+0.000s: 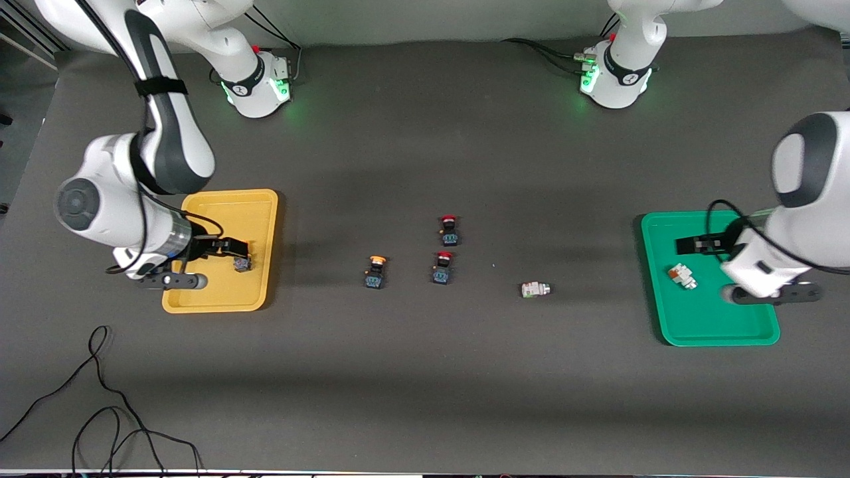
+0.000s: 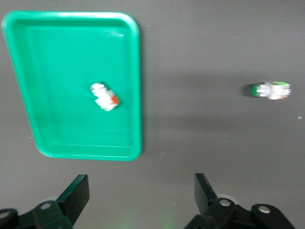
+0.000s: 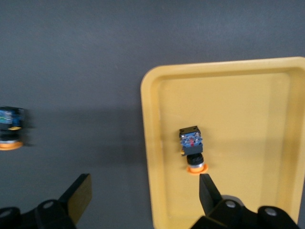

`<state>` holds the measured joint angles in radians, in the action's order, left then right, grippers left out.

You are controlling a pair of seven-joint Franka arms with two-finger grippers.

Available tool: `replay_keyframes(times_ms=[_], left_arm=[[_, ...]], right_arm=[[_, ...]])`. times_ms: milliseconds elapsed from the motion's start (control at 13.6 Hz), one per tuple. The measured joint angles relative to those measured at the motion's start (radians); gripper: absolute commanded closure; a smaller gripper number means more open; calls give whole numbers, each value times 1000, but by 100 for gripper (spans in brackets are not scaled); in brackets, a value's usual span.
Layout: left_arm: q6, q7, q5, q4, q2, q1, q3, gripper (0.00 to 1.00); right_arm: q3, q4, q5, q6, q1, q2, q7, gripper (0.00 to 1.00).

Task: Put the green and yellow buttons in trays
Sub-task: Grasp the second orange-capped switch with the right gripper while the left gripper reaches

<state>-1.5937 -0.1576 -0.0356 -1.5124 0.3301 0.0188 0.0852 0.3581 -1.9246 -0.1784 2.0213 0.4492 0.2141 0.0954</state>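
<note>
A yellow-capped button (image 1: 242, 265) (image 3: 192, 150) lies in the yellow tray (image 1: 252, 216) (image 3: 248, 105). My right gripper (image 1: 228, 247) (image 3: 144, 193) hangs open high above it, holding nothing. A whitish button (image 1: 682, 276) (image 2: 105, 97) lies in the green tray (image 1: 704, 325) (image 2: 62, 71), and my left gripper (image 1: 696, 245) (image 2: 140, 191) is open and empty over that tray. A second yellow-capped button (image 1: 375, 272) (image 3: 9, 129) and a whitish green-tipped button (image 1: 535, 289) (image 2: 270, 90) rest on the dark table between the trays.
Two red-capped black switches (image 1: 449, 230) (image 1: 442, 267) stand mid-table, beside the loose yellow-capped button. A black cable (image 1: 99, 411) loops on the table near the front camera at the right arm's end.
</note>
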Motion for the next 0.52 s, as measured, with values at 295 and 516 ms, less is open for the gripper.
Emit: replay_keyframes(times_ms=[295,516], left_arm=[[-83,-196,62,-6,36,112,2,2],[-143,-450,103,-11,70,192,3,2]], right_arm=[[-49,113,-47,-60,31,32,151,0],[-55,178,-110,-51,123,116,277,0]])
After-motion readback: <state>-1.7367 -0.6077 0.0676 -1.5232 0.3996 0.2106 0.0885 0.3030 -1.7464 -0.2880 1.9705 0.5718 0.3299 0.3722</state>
